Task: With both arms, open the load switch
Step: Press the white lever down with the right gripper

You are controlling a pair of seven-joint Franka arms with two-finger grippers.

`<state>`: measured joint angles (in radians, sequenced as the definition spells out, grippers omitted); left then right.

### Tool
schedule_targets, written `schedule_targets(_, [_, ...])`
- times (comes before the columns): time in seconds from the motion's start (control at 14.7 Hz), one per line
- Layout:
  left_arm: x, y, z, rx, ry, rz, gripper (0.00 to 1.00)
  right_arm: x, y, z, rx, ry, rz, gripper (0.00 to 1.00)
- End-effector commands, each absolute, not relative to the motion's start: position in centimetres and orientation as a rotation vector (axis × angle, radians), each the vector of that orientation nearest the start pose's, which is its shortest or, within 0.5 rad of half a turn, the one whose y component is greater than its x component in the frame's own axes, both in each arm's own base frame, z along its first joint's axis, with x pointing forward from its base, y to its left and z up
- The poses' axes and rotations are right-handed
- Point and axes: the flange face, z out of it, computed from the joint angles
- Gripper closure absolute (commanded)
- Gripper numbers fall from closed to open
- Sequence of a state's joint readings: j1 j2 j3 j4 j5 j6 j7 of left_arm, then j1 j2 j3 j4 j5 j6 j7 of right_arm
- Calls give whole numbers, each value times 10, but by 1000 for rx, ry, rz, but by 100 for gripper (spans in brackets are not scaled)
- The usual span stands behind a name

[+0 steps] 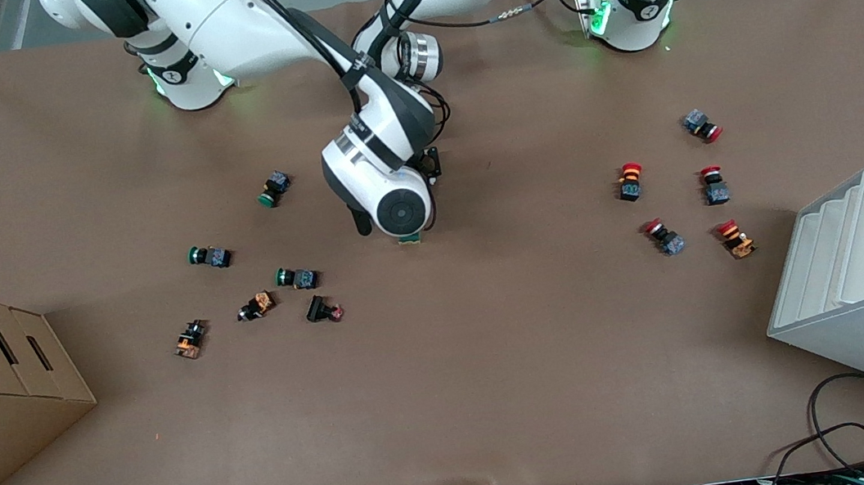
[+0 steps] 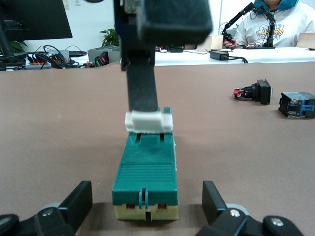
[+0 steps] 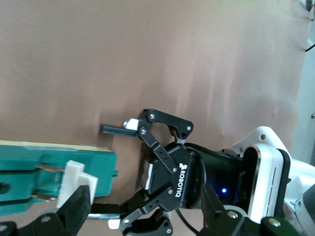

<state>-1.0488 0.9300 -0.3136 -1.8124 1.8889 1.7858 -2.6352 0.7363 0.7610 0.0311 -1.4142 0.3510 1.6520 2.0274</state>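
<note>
centrally, load switch (image 2: 145,179) lies flat; white-tab end at right hand (image 2: 142,105), fingers unclear; left hand (image 2: 146,199) open astride base.

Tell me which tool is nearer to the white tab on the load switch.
Right. The right tool has one finger against the white tab of the load switch; the left tool, open, straddles the switch's opposite, cream-coloured end.

Our arms (image 1: 378,142) are glossy white with black joint bands, green light glowing at each base (image 1: 186,83). Black cables loop along them. The left gripper (image 3: 170,177) is black linkage, lettered ROBOTIQ, with silver screws.
</note>
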Motion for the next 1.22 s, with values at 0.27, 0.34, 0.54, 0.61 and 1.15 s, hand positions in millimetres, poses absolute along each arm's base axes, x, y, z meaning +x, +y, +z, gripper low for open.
schedule_targets(0.27, [202,-562,33,-2549,110,-1887,1,432,489,202,-2728,2261,805,2])
schedule_targets(0.34, [202,-562,33,-2549,113,-1885,1,432,488,201,-2725,2264,801,2])
schedule_targets(0.54, [203,-563,34,-2551,108,-1888,1,433,485,197,-2721,2268,801,2])
schedule_targets(0.61, [203,-563,34,-2548,109,-1889,1,436,483,198,-2717,2267,800,2])
schedule_targets(1.15, [205,-563,35,-2547,109,-1887,1,452,485,252,-2747,2224,872,0])
